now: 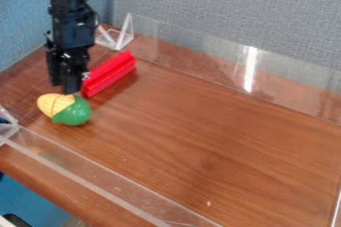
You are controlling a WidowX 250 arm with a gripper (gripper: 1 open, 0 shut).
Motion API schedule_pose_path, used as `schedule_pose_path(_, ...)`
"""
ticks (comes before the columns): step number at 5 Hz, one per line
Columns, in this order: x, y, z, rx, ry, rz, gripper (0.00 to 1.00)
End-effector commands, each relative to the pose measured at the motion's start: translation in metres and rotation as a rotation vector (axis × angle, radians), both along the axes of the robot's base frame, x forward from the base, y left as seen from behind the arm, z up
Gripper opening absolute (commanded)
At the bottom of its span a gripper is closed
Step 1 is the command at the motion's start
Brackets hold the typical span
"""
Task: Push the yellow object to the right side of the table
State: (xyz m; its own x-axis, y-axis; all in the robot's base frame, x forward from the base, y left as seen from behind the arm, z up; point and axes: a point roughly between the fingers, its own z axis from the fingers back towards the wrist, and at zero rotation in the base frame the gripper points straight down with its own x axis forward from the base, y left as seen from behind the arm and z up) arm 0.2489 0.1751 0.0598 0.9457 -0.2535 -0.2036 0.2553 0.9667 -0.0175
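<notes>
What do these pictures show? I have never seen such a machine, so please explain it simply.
All pictures come from one camera, looking down across the table at an angle. The black machine at the upper left is a robot arm; its gripper, the part that grasps, points down. On the dark reddish-brown wooden table, edged by low clear walls, lie two things. One is an egg-shaped toy, yellow at one end and green at the other, just in front of the gripper. The other is a red block, beside the gripper. I see nothing held, though the gripper's fingertips are too blurred to tell whether they touch the toy.
</notes>
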Motion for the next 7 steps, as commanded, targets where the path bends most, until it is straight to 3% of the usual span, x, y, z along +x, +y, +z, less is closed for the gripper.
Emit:
schedule_pose_path(1, 0.011, 0.006, 0.009, 0.029, -0.051, 0.003, 1.00)
schedule_pose_path(2, 0.016, 0.004, 0.004, 0.025, -0.053, -0.009, 1.00)
schedule_pose_path(4, 0.013, -0.003, 0.013, 0.020, -0.058, 0.046, 1.00)
schedule_pose_path(7, 0.012, -0.013, 0.010, 0.010, -0.045, 0.034, 1.00)
